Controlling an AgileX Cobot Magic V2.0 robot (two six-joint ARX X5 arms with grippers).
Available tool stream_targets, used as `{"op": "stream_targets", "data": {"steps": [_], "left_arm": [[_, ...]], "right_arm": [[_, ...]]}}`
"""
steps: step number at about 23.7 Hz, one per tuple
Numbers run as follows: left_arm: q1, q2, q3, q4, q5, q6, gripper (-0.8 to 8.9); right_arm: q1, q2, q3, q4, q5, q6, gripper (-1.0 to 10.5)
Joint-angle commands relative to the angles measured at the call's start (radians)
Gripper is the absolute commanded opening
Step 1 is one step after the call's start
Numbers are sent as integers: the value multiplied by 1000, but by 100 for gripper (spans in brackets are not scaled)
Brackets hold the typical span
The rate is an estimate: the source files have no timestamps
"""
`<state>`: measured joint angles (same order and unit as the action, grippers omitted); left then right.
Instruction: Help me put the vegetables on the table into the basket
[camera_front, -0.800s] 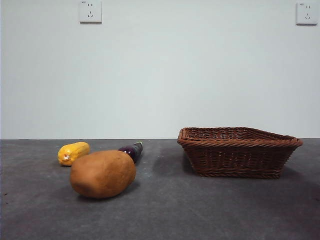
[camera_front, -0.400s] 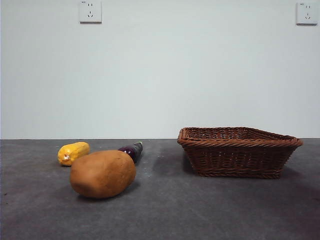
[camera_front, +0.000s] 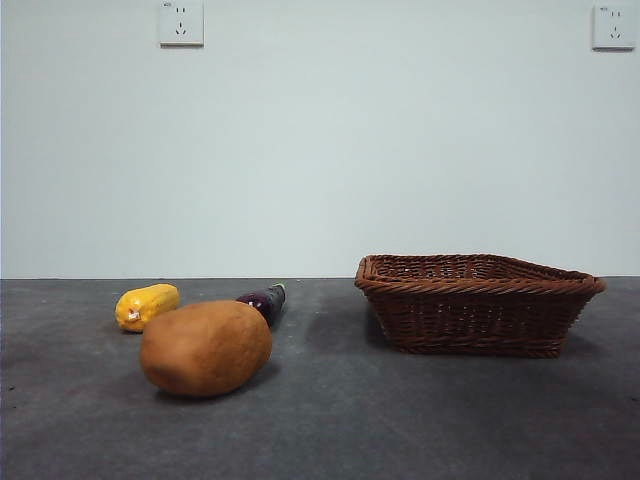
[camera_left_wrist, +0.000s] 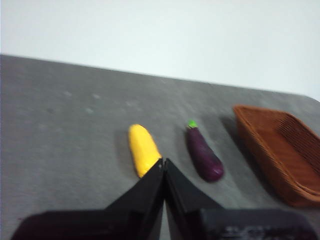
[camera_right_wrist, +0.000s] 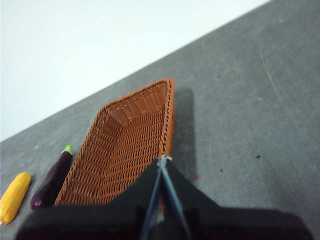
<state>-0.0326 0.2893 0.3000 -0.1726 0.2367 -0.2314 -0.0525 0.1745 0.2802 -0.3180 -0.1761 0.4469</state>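
Lower left, the potato (camera_front: 205, 347) looks heavy, smooth, best gripped across its middle; both grippers are closed, nothing held

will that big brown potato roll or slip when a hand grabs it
The potato is a rounded oval lying on its side on the flat table, so a nudge would probably rock or roll it. It is the bulkiest vegetable, likely needing a wide grip. Its skin looks matte, so probably not very slippery.
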Motion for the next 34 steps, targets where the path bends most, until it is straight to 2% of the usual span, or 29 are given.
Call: {"op": "stream_targets", "data": {"steps": [1, 4, 7, 12, 15, 20, 23, 24, 27, 29, 32, 34], "left_arm": [[3, 90, 39, -1, 68, -9, -5], [3, 187, 75, -1, 149, -12, -4], [3, 276, 93, 0, 233, -13, -4], [3, 415, 94, 0, 370, -50, -4], [3, 508, 94, 2, 453, -65, -4], [3, 593, 95, 2, 479, -82, -4], [3, 597, 95, 2, 500, -90, -3], [3, 597, 95, 2, 515, -103, -4], [3, 597, 95, 2, 591, -126, -3], [3, 597, 95, 2, 644, -135, -3], [2, 597, 95, 1, 688, -148, -4], [0, 597, 95, 0, 691, -169, -4]], "right_arm": [[1, 62, 61, -39, -6, 10, -2], [1, 132, 129, -126, -21, 25, 1], [1, 184, 182, -221, -34, 79, 1], [1, 235, 216, -243, -47, 141, 1], [1, 275, 231, -256, -142, 142, 1], [1, 462, 258, -260, -323, 45, 2], [1, 611, 297, -261, -400, 5, 11], [1, 661, 318, -265, -407, -9, 43], [1, 814, 409, -292, -408, -70, 302], [1, 906, 486, -315, -407, -112, 414], [1, 1036, 618, -363, -390, -156, 418], [8, 1120, 716, -404, -348, -198, 418]]}}
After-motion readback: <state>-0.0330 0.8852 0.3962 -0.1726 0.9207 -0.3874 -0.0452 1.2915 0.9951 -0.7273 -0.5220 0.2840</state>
